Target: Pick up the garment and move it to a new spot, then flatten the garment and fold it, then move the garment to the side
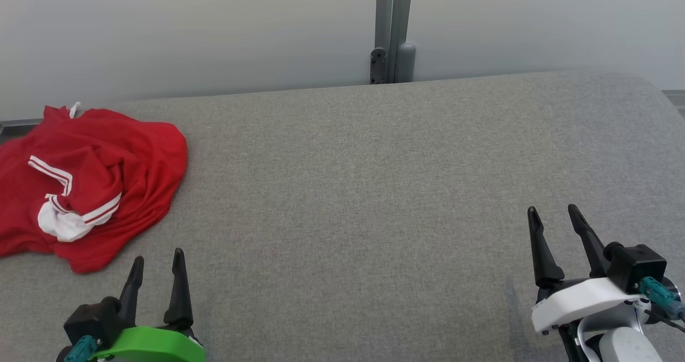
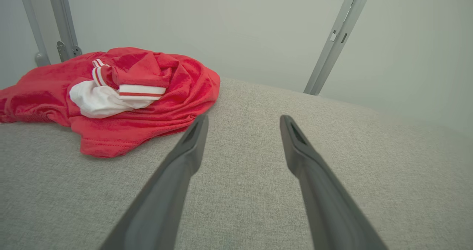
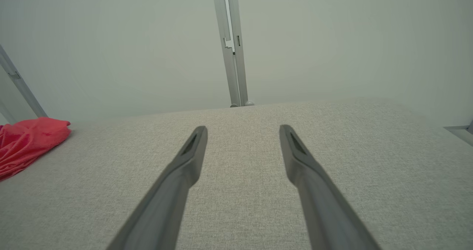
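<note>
1. Nothing is done yet, as I judge it. The garment [image 1: 107, 153] lies crumpled at the far left of the counter [image 1: 374, 201], so pick-up, flattening, folding and moving aside all remain.
2. My left pincer [image 1: 159, 256] hovers near its hem and my right pincer [image 1: 552, 209] is well apart. Both gape wide, empty.
3. The garment is soft red knit with white striped trim [image 1: 64, 225]; the counter is a coarse grey weave.

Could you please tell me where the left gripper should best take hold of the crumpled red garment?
Probably the near edge of the red garment, the thick fold closest to the open left gripper. Come from the front, low over the grey surface: that hem bulges up, offering something to pinch.
</note>
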